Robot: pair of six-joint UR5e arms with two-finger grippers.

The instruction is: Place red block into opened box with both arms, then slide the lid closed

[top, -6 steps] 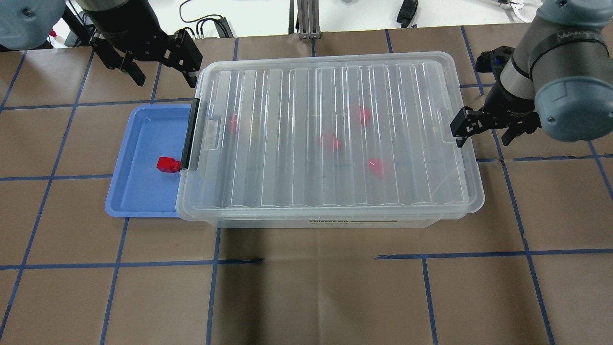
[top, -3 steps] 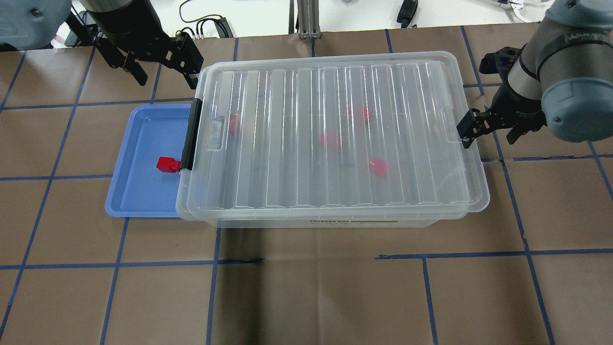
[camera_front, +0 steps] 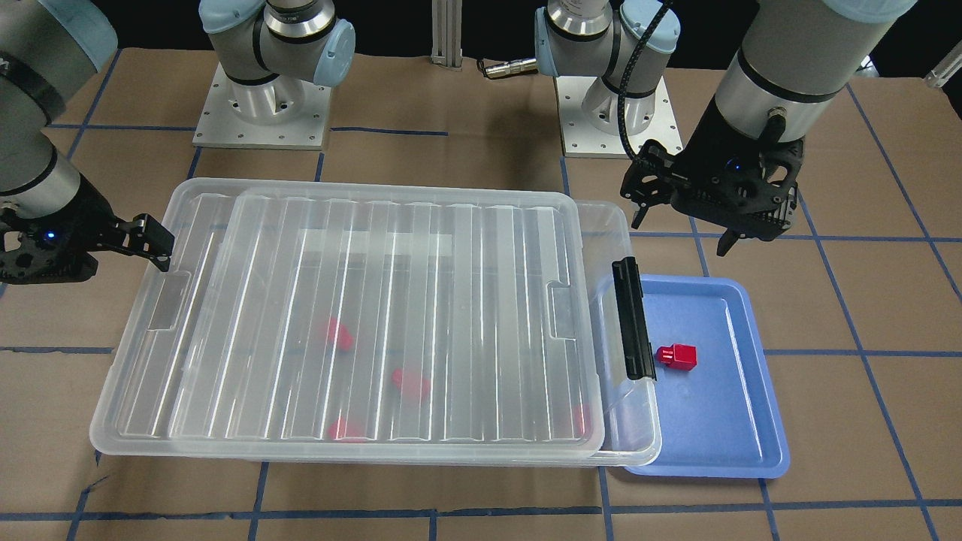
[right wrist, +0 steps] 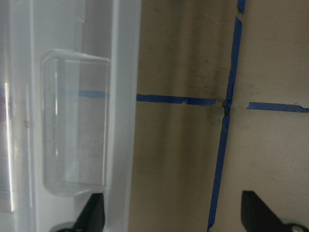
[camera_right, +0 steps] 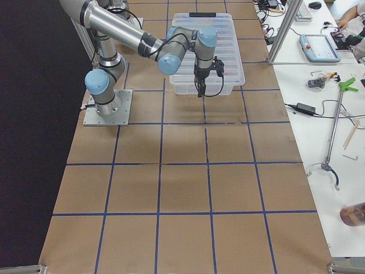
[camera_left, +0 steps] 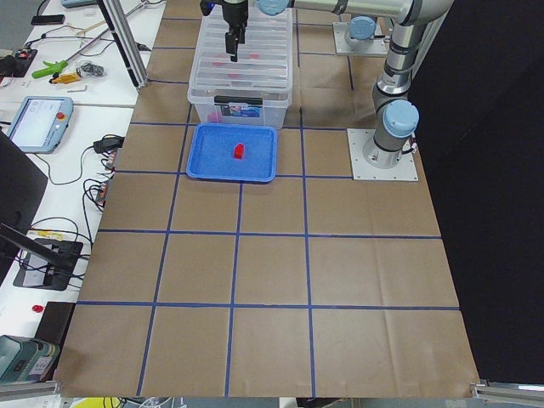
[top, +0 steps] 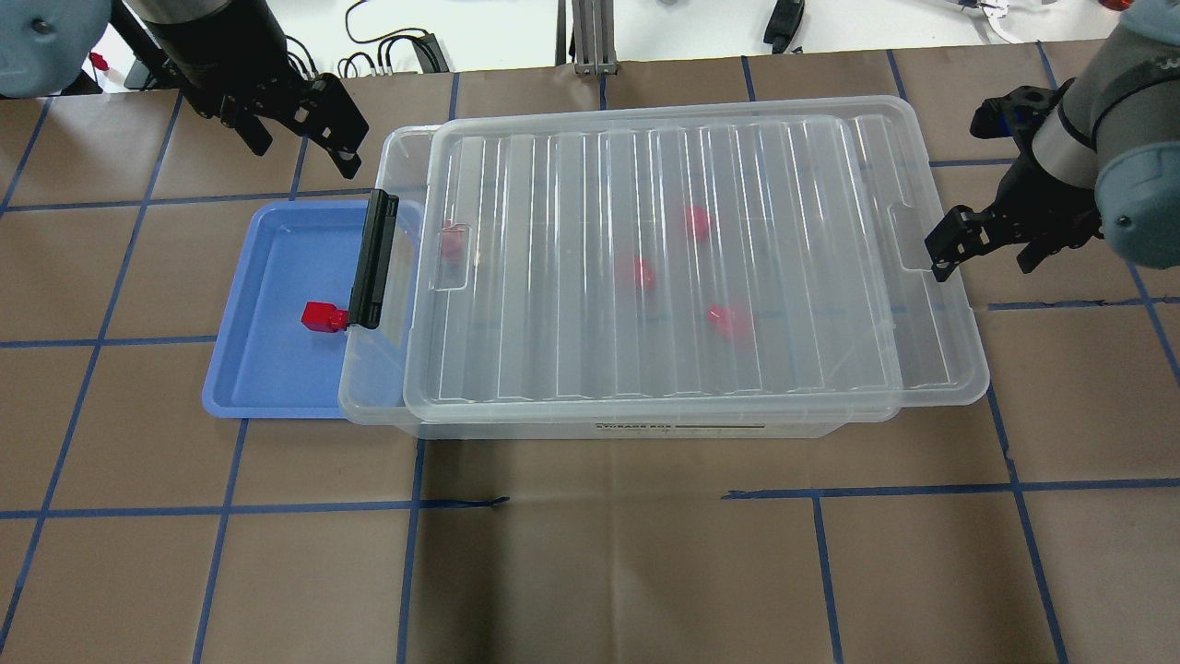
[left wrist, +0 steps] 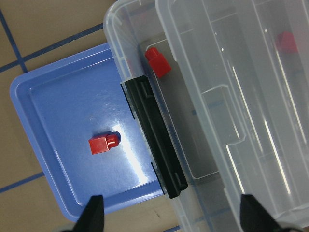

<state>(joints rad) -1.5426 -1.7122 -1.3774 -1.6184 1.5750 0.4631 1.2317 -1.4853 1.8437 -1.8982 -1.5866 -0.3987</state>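
Lid now further right across box, "STORAGE" label on front.

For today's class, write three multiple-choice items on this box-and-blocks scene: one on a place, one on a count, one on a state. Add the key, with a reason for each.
1. Where does the red block outside the box lie?
A. on the blue tray
B. on the brown paper
C. on a blue tape line

2. How many red blocks show inside the box, seen through the lid?
A. two
B. four
C. six

3. How does the lid sit?
A. covering the whole box
B. shifted, leaving a gap at the black latch end
C. lying off the box altogether

Key:
1 A: the block rests on the tray's blue floor, beside the latch.
2 B: four red shapes show under the ridged lid.
3 B: the box's rim is uncovered at the latch end, and the lid overhangs the opposite end.
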